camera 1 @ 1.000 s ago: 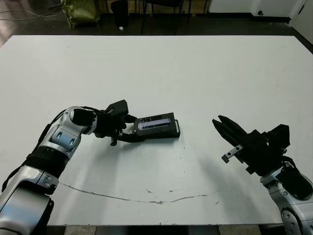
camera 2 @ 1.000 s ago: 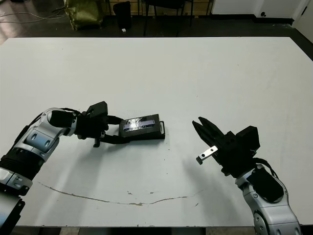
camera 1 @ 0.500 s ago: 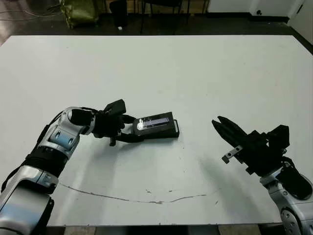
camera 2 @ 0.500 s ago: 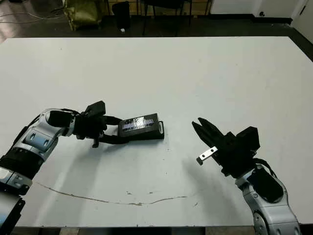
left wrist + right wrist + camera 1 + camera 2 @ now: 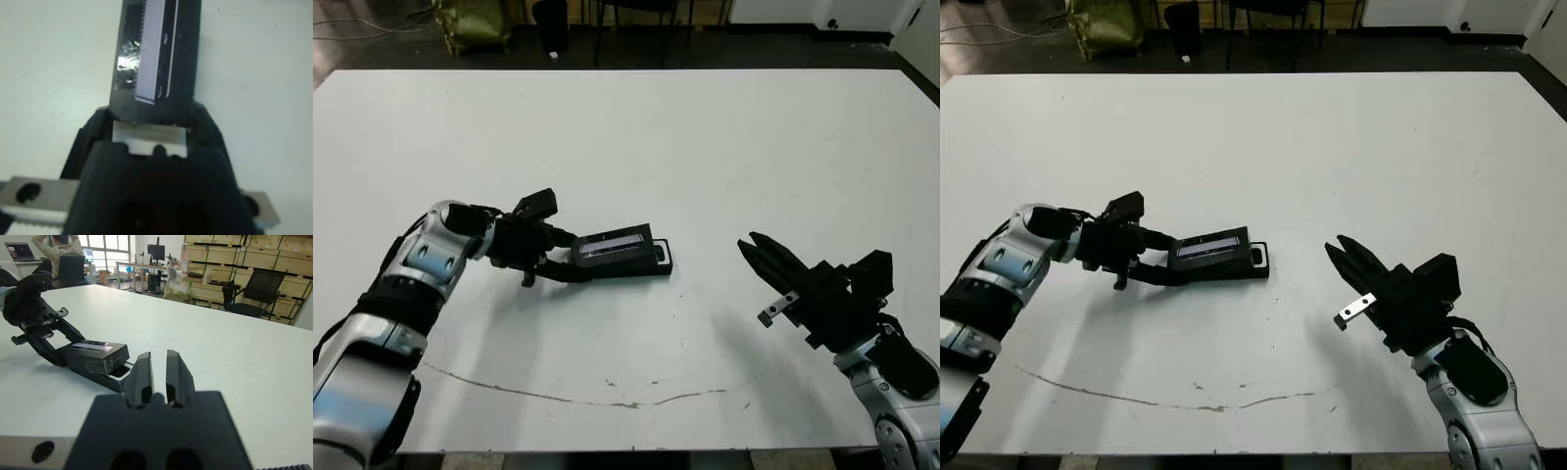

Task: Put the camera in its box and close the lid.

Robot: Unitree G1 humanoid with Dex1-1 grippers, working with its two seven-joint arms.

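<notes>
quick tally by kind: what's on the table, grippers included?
Grippers: 2 (left gripper, right gripper)
Lids: 1 (lid)
Boxes: 1 (box, under the lid)
Cameras: 0 visible
Total: 4

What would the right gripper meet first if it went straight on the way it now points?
Nothing on the table: in the right wrist view the box and lid lie to the left of the right gripper's line and below it.
</notes>
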